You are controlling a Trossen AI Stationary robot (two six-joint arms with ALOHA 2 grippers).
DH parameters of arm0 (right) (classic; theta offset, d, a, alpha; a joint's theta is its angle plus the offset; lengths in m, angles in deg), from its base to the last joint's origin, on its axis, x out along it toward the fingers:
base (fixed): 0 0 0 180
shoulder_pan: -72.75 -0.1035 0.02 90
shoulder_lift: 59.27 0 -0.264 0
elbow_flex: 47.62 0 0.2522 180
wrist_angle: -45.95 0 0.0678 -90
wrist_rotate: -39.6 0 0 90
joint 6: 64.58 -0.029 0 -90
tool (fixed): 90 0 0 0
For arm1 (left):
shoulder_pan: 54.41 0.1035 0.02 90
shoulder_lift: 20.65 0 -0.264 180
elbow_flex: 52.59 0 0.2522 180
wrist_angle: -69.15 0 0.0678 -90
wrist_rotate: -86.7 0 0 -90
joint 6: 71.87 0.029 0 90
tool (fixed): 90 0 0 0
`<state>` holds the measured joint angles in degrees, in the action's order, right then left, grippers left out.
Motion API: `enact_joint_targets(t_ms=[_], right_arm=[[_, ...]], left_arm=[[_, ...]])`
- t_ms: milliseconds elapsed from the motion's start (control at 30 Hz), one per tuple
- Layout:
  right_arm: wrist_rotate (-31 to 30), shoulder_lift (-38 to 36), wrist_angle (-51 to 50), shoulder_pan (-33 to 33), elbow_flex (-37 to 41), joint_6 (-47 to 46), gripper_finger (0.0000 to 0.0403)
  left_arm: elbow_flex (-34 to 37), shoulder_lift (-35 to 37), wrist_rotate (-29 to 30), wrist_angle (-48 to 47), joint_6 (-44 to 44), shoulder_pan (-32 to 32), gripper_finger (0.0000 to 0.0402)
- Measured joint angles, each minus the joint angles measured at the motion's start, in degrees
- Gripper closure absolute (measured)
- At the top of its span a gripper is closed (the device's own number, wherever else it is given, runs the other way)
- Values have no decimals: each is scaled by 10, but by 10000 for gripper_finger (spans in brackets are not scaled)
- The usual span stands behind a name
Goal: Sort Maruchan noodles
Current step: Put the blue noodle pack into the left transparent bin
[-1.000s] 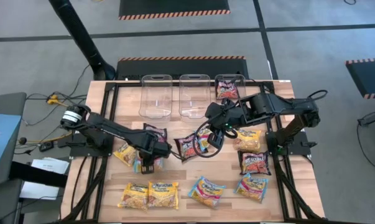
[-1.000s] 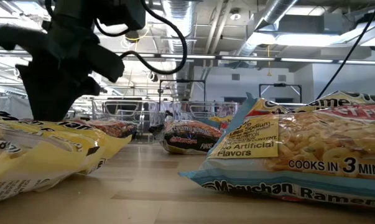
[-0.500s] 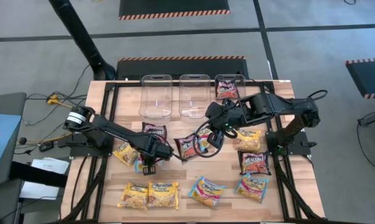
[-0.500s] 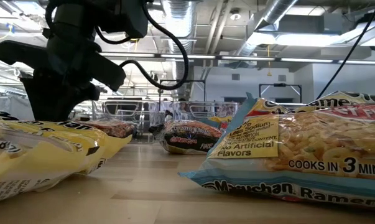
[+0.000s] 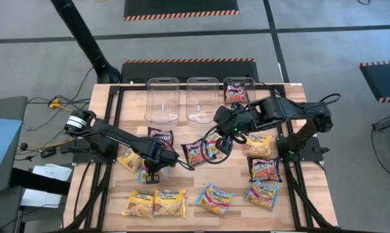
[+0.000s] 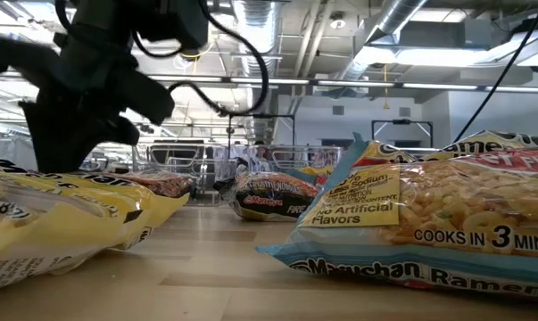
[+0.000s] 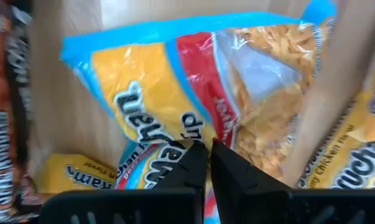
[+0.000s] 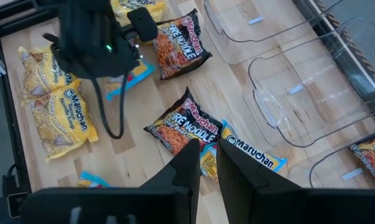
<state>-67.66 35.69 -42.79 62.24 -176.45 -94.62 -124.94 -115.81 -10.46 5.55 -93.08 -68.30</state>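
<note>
My left gripper point(image 5: 152, 169) point(image 7: 209, 152) points down at a blue-pink Maruchan packet point(image 5: 145, 172) point(image 7: 175, 87) left of the table's middle, shut on it. That packet lies partly on another blue-edged packet. My right gripper point(image 5: 215, 144) point(image 8: 203, 158) hovers above a maroon packet point(image 5: 196, 152) point(image 8: 184, 127) and a blue-edged one point(image 8: 252, 158) at mid-table. Its fingers are a slim gap apart with nothing between them. My left gripper pinches the top face of the blue-pink packet near its printed name point(image 7: 175, 140) between its two fingers, coming from above and pointing down. The fingertips hide the exact spot, so I cannot tell how much wrapper they hold. The packet lies tilted over its neighbours.
Three clear bins point(image 5: 162, 100) point(image 5: 202, 98) point(image 5: 238, 90) stand along the far edge, and the right one holds a maroon packet. More packets lie about: maroon point(image 5: 160, 136) point(image 5: 264, 169), yellow point(image 5: 156, 202) point(image 5: 258, 144), blue-pink point(image 5: 214, 197) point(image 5: 262, 194). A black frame borders the table.
My left gripper has shifted slightly toward the table's left edge over the blue-pink packet, and the arm has tipped a little in the low view. The packets have kept their places.
</note>
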Motion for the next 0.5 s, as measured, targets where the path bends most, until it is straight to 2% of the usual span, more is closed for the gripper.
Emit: enact_joint_targets(t_ms=[333,500], right_arm=[[-11,0,4,1,0,0,332],[-13,0,5,1,0,-1,332]], left_arm=[[0,104,18,1,10,0,401],[0,150,61,3,8,0,401]])
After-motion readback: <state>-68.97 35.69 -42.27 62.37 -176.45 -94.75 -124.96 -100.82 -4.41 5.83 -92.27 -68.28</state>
